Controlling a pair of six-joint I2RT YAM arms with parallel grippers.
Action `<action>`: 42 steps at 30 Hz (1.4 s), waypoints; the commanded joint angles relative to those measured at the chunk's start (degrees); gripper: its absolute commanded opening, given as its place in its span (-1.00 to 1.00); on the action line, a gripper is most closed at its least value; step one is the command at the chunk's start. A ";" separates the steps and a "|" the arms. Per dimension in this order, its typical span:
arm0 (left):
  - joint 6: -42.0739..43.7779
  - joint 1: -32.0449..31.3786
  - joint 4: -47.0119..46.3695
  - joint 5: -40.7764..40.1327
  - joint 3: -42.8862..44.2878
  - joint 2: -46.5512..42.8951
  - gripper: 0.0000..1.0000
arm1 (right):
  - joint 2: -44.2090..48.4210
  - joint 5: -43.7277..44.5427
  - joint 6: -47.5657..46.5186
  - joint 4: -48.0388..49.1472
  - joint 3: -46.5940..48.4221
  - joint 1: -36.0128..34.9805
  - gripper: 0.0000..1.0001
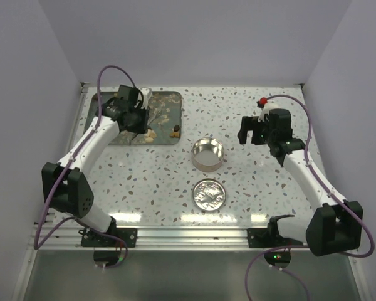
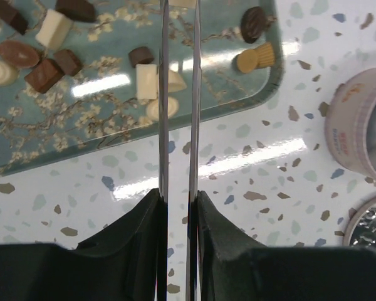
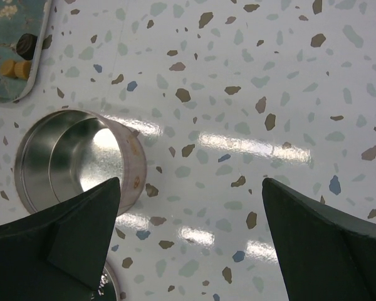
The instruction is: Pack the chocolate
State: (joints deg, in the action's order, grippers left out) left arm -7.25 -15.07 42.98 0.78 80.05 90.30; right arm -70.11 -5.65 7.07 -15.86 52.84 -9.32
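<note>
Small chocolate lumps, dark brown (image 2: 45,73) and pale cream (image 2: 52,29), lie on a teal floral tray (image 2: 81,145); a few show in the top view (image 1: 175,130). My left gripper (image 2: 180,6) hangs over the tray (image 1: 166,103), holding metal tongs, their two thin blades almost together. A pale cream chocolate (image 2: 182,2) sits pinched between them at the frame's top edge. The round metal tin (image 1: 207,155) stands open and empty at mid-table. My right gripper (image 3: 191,188) is wide open and empty, hovering right of the tin (image 3: 75,157).
The tin's lid (image 1: 209,194) lies flat in front of the tin, and also shows in the left wrist view (image 2: 371,227). The tin's patterned wall (image 2: 357,128) is right of the tray. White walls enclose the speckled table.
</note>
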 commanded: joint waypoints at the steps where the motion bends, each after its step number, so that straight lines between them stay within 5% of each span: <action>1: 0.39 -3.99 -0.62 2.56 3.09 -3.55 -0.57 | -0.47 -0.42 0.23 1.01 3.50 -0.17 0.96; 15: -4.09 -24.11 -1.41 3.18 3.10 -7.24 -0.58 | -0.12 1.61 -0.13 0.21 3.50 -0.26 0.96; 26: -7.69 -30.63 1.14 0.37 -0.42 -6.37 -0.55 | 0.32 2.75 -0.22 -0.05 4.03 -0.17 0.97; 35: -8.22 -31.34 2.81 -0.60 -0.42 -5.66 -0.11 | 0.76 2.75 -0.22 0.12 3.41 -0.17 0.97; 42: -8.40 -31.34 2.72 -2.01 -1.04 -5.84 -0.07 | 1.11 2.75 -0.22 -0.05 2.97 -0.17 0.97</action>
State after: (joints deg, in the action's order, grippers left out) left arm -14.59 -46.28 45.98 0.12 79.35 84.66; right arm -70.81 -3.92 7.05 -16.14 54.43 -9.34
